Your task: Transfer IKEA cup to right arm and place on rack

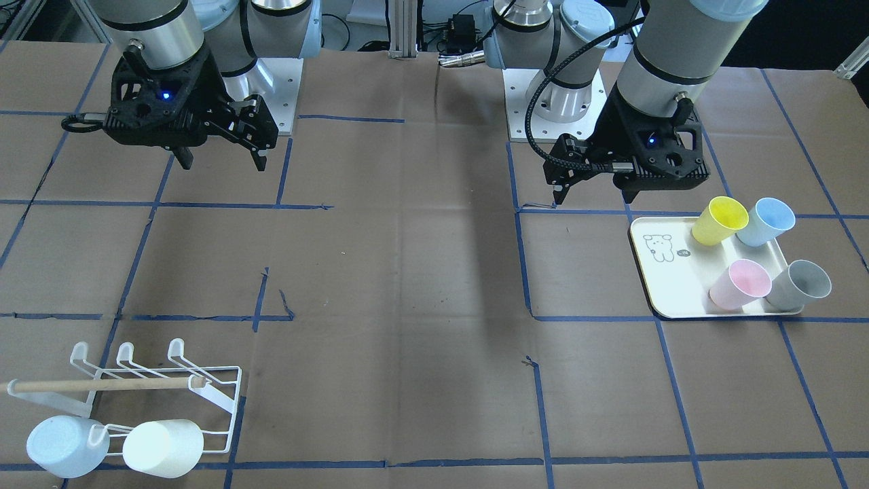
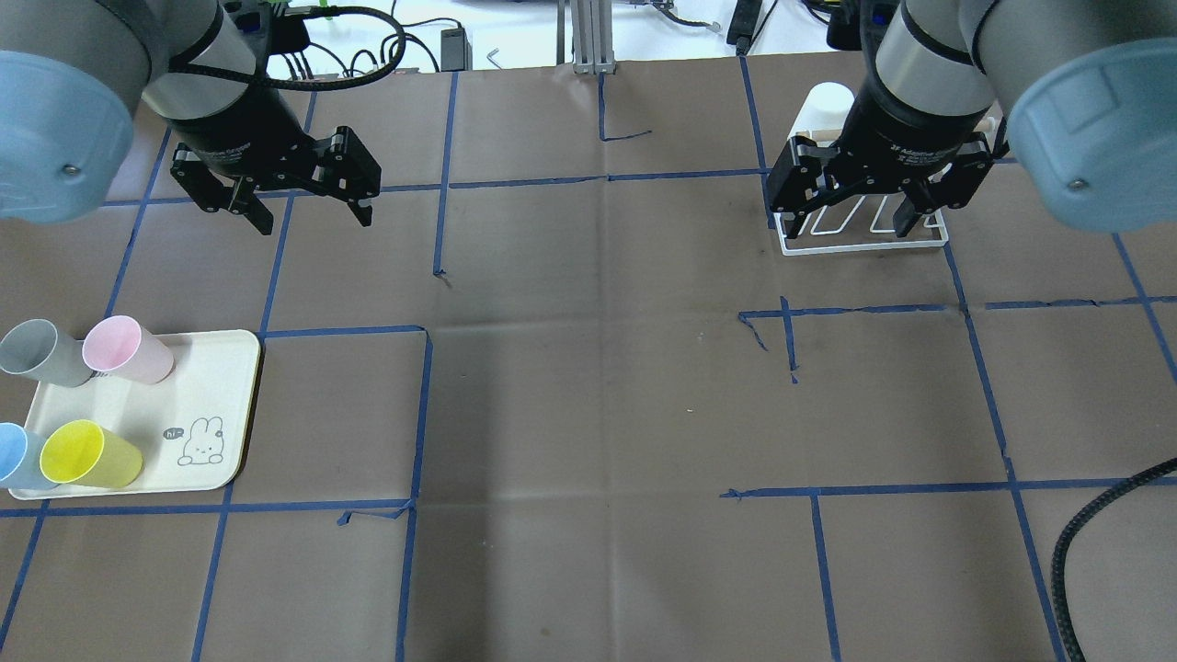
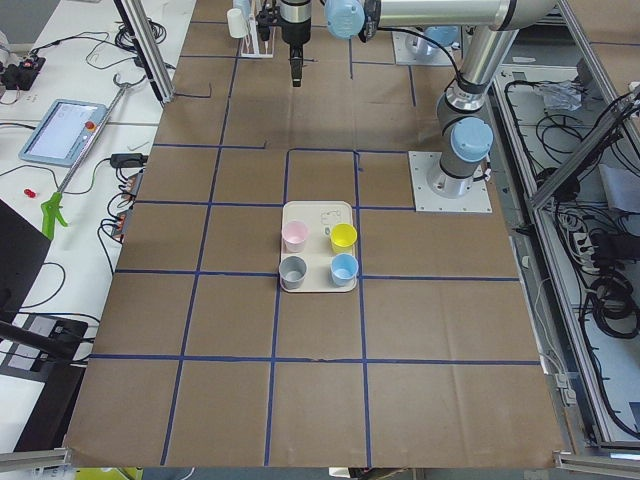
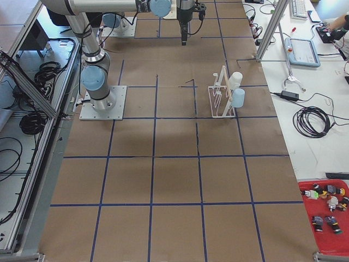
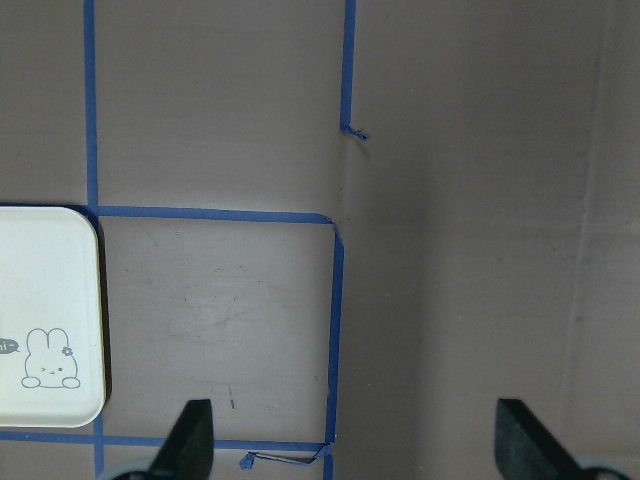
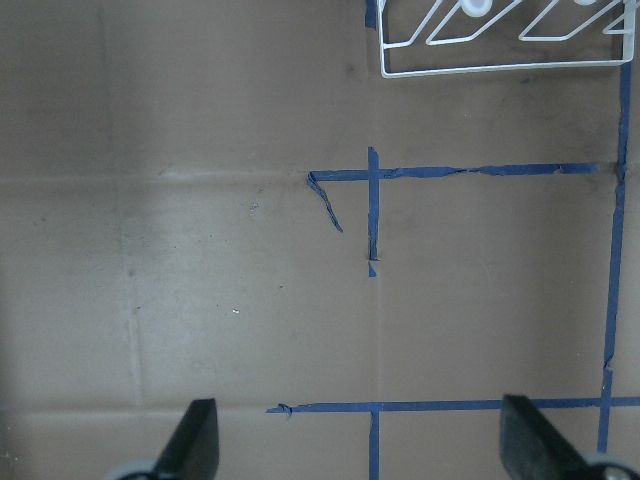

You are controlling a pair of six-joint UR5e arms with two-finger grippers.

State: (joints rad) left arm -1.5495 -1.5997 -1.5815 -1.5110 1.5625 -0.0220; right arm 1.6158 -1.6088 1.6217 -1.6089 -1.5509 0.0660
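Grey cup [image 2: 37, 354], pink cup [image 2: 129, 349], blue cup [image 2: 14, 457] and yellow cup [image 2: 87, 455] stand mouth-up, long axes vertical, on the tray [image 2: 211, 368] at overhead eight o'clock, while left gripper [image 2: 313, 216] and right gripper [image 2: 848, 221] hang spread, empty.

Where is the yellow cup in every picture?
Exterior front-facing: the yellow cup is on the right, on the white bunny tray.
Overhead exterior: lower left, on the tray.
Exterior left: middle, on the tray.
Exterior right: not in it.
Left wrist-mounted: not in it; only the tray's corner shows.
Right wrist-mounted: not in it.
Shared landmark: the bunny tray.
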